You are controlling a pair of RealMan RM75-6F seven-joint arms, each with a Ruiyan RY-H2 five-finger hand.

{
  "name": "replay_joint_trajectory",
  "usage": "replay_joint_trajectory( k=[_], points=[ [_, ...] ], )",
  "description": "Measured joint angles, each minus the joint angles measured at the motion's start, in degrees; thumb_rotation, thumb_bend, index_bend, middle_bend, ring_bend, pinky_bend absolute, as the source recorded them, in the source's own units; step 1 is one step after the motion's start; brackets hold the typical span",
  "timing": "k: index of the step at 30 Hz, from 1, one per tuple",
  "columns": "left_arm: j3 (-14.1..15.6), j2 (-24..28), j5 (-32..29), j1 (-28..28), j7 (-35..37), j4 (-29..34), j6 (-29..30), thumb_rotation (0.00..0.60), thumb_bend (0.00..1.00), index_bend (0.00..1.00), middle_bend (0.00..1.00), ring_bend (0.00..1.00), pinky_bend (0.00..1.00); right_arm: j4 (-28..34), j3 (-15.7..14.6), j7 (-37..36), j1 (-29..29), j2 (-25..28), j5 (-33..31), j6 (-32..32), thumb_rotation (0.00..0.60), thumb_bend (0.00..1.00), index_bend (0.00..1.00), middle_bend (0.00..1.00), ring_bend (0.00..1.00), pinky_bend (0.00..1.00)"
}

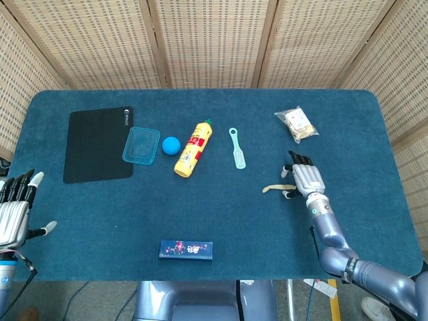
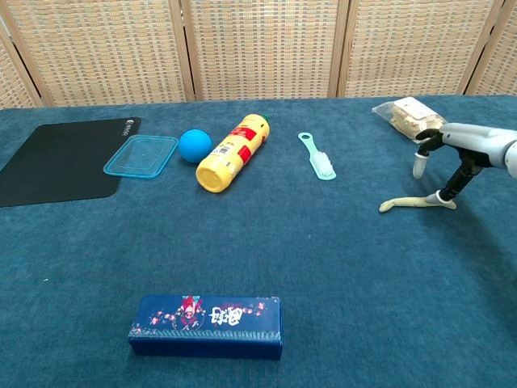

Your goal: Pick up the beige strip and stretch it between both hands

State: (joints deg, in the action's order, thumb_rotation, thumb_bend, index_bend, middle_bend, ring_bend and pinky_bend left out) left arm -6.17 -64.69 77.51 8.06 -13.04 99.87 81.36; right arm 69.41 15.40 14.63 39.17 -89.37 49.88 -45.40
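Note:
The beige strip (image 1: pixel 272 188) lies flat on the blue table, right of centre; in the chest view the strip (image 2: pixel 406 204) shows as a thin curved band. My right hand (image 1: pixel 306 178) hovers over its right end with fingers spread and pointing down. In the chest view this right hand (image 2: pixel 457 153) has the thumb (image 2: pixel 442 196) touching the strip's right end, while the index finger hangs apart above the cloth. Nothing is gripped. My left hand (image 1: pixel 15 212) stays at the table's near left edge, fingers apart and holding nothing.
A snack bag (image 1: pixel 296 124) lies just behind the right hand. A mint brush (image 1: pixel 237 148), yellow bottle (image 1: pixel 192 148), blue ball (image 1: pixel 171 144), clear blue tub (image 1: pixel 141 145) and black mat (image 1: pixel 99 143) sit across the back. A dark blue box (image 1: pixel 186 249) lies near the front.

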Motion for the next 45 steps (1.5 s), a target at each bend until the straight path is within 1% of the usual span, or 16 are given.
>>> replay_joint_trajectory(
  k=[7, 13, 23, 32, 34, 38, 42, 45],
  points=[
    [0.2, 0.0, -0.1, 0.2, -0.1, 0.1, -0.2, 0.6, 0.0, 0.0, 0.0, 0.0, 0.0, -3.2, -1.1, 1.2, 0.8, -1.9, -1.8, 0.6, 0.6, 0.4, 0.5, 0.0, 0.0, 0.0],
    [0.4, -0.1, -0.2, 0.2, -0.3, 0.1, -0.3, 0.6, 0.0, 0.0, 0.0, 0.0, 0.0, -4.5, -1.8, 1.4, 0.7, -2.1, -2.3, 1.0, 0.6, 0.44, 0.52, 0.0, 0.0, 0.0],
    [0.6, -0.4, -0.5, 0.5, -0.7, -0.1, -0.6, 0.6, 0.0, 0.0, 0.0, 0.0, 0.0, -6.0, -2.2, 0.7, 0.6, -2.2, -2.3, 1.8, 0.6, 0.45, 0.53, 0.0, 0.0, 0.0],
    [0.8, -0.6, -0.5, 0.6, -1.1, -0.2, -0.5, 0.6, 0.0, 0.0, 0.0, 0.0, 0.0, -7.5, -2.5, -0.2, 0.8, -2.9, -2.0, 2.7, 0.6, 0.52, 0.54, 0.0, 0.0, 0.0],
    [0.8, -0.7, -0.5, 0.6, -1.2, -0.2, -0.5, 0.6, 0.0, 0.0, 0.0, 0.0, 0.0, -7.9, -2.5, -0.5, 0.8, -3.1, -2.0, 2.8, 0.6, 0.53, 0.55, 0.0, 0.0, 0.0],
    [0.8, -0.8, -0.5, 0.6, -1.3, -0.2, -0.5, 0.6, 0.0, 0.0, 0.0, 0.0, 0.0, -8.6, -2.6, -1.0, 0.9, -3.3, -1.5, 3.0, 0.6, 0.54, 0.57, 0.0, 0.0, 0.0],
    [0.9, -0.8, -0.6, 0.6, -1.3, -0.2, -0.5, 0.6, 0.0, 0.0, 0.0, 0.0, 0.0, -9.0, -2.7, -1.3, 0.8, -3.4, -1.3, 3.1, 0.6, 0.54, 0.65, 0.0, 0.0, 0.0],
    [1.0, -0.8, -0.4, 0.6, -1.3, -0.2, -0.4, 0.6, 0.0, 0.0, 0.0, 0.0, 0.0, -9.1, -2.8, -1.5, 0.7, -3.4, -1.0, 3.1, 0.6, 0.58, 0.69, 0.0, 0.0, 0.0]
  ],
)
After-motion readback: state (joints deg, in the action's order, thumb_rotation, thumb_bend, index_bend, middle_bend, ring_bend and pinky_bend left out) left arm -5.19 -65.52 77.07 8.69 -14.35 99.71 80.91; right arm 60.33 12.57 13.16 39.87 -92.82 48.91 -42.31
